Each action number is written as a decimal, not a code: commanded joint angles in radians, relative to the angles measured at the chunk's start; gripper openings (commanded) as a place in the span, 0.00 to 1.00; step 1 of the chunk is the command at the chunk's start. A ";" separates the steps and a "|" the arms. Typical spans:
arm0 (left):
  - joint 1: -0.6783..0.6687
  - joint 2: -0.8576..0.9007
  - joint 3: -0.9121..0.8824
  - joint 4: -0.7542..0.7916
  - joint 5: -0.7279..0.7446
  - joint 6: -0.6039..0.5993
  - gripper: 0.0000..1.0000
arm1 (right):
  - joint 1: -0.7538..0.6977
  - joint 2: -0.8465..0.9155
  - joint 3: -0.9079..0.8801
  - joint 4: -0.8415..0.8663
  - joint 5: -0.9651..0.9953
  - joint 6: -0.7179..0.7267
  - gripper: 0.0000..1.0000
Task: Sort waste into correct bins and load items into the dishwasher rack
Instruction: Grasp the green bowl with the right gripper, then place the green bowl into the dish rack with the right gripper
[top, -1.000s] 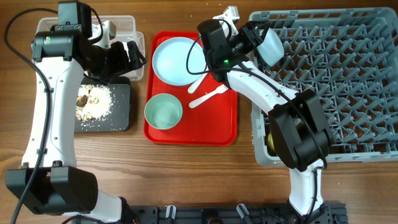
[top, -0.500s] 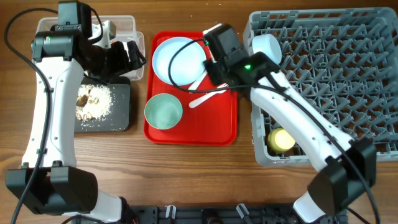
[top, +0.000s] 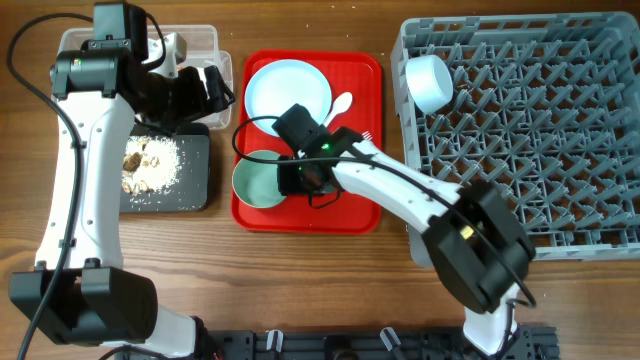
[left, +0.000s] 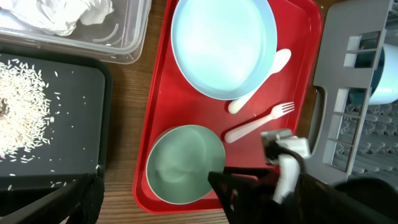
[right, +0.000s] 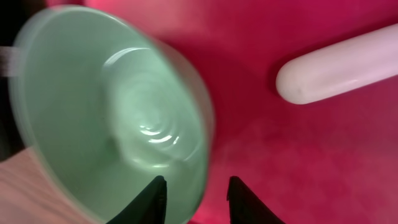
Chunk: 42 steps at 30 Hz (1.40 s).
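- R tool (right: 196, 202) sitting narrowly parted, jaws straddling rim of pale green bowl (right: 106, 112), not clamping.
- Bowl resting on red tray (top: 352, 212), nr plate (top: 288, 95) & fork (left: 258, 124).
- L tool (top: 215, 97) hovering wide, empty, by clear tub (top: 200, 40).

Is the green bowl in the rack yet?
No, the green bowl sits on the red tray, outside the rack.
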 joint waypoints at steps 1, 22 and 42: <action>-0.001 -0.001 0.008 0.000 0.001 0.002 1.00 | 0.000 0.050 -0.006 0.020 0.014 0.046 0.24; -0.001 -0.001 0.008 0.000 0.001 0.002 1.00 | -0.226 -0.813 0.059 -0.556 0.912 -0.060 0.04; -0.001 -0.001 0.008 0.000 0.001 0.002 1.00 | -0.353 -0.156 0.055 -0.726 1.439 -0.375 0.04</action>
